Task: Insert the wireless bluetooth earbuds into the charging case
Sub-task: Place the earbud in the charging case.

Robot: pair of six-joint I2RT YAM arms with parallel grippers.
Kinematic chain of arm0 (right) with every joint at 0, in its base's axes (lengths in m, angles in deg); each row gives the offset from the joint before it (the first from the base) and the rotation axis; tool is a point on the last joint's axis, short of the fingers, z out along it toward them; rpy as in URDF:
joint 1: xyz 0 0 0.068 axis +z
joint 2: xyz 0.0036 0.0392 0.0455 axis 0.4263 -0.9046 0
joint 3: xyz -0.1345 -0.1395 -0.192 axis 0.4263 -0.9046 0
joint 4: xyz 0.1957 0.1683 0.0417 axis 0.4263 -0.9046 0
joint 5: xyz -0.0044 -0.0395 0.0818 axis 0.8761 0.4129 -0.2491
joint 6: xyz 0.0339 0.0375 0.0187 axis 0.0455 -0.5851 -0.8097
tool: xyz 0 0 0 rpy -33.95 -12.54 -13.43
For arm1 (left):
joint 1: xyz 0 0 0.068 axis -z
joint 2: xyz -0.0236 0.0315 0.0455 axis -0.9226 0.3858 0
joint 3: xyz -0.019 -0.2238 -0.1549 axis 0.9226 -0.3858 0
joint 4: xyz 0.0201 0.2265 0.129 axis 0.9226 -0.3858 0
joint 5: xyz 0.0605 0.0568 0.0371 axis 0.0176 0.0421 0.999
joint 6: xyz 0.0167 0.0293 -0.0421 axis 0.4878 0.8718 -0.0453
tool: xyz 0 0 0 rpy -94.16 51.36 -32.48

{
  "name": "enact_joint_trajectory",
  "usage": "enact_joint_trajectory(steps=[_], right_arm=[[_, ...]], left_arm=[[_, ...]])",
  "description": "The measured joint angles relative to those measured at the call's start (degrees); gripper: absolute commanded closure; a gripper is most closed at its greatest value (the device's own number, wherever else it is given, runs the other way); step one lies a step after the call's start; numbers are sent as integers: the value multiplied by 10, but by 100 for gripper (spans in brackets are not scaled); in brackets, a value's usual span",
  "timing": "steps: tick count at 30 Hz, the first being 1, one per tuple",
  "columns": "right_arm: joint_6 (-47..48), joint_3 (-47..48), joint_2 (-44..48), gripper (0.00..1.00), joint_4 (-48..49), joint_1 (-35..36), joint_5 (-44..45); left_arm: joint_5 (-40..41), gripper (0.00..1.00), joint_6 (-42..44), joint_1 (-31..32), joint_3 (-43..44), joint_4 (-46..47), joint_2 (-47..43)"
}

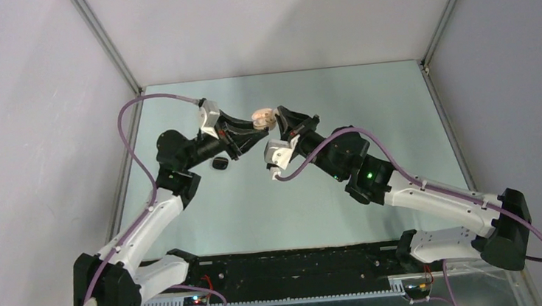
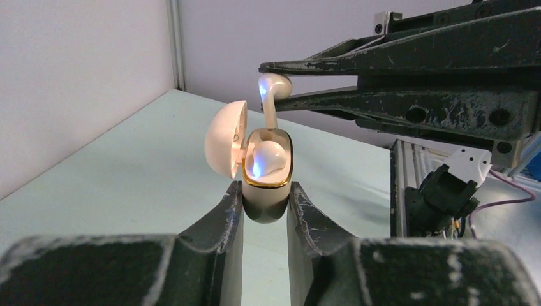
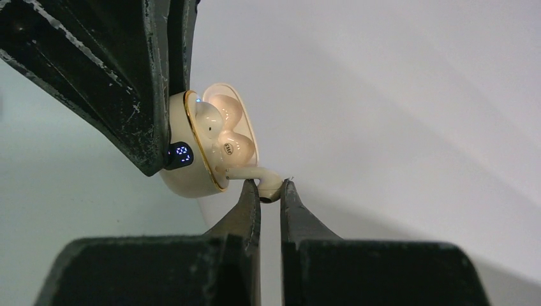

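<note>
Holding the charging case [image 2: 265, 207] aloft over the desk [image 1: 207, 218], near its far middle, with the left pincer [image 2: 265, 191] pressed together on the lower body and the lid [image 2: 223, 137] swung open to the left in the left wrist view. Seated in one half of the case: an earbud [image 2: 266, 159], glowing blue at one spot. Pinching the second earbud [image 3: 255, 173] by its bulb end in the right pincer [image 3: 271, 189], nearly closed on it, stem aimed at the free socket [image 2: 273, 135], tip at or just inside the gold rim [image 2: 290, 159]; cannot tell how deep. Lying on the desk beside the left arm, well apart from the case: a small dark object [image 1: 219, 163], too small to identify.

Judging by the gloss and the rounded shapes, expect very light, hard plastic all round: stiff enough not to crush under this pinch, yet slick and curved, so liable to twist or squirt out from flat fingers. Best to take the bud at the bulb, leaving the stem bare to enter. No need to squeeze harder; better to line the stem up with the socket, press gently and release only once seated. Best to take the case on its sides below the rim, clear of the lid. Beware of nudging the seated bud or levering the open lid, probably the most fragile part.
</note>
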Motion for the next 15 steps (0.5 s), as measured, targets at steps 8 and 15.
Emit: enact_joint_trajectory(steps=[8,15], right_arm=[[11,0,-4,100,-3,0,-11],[43,0,-8,100,-15,0,-16]], left_arm=[[0,100,-10,0,-6,9,-4],[3,100,-12,0,-15,14,-7]])
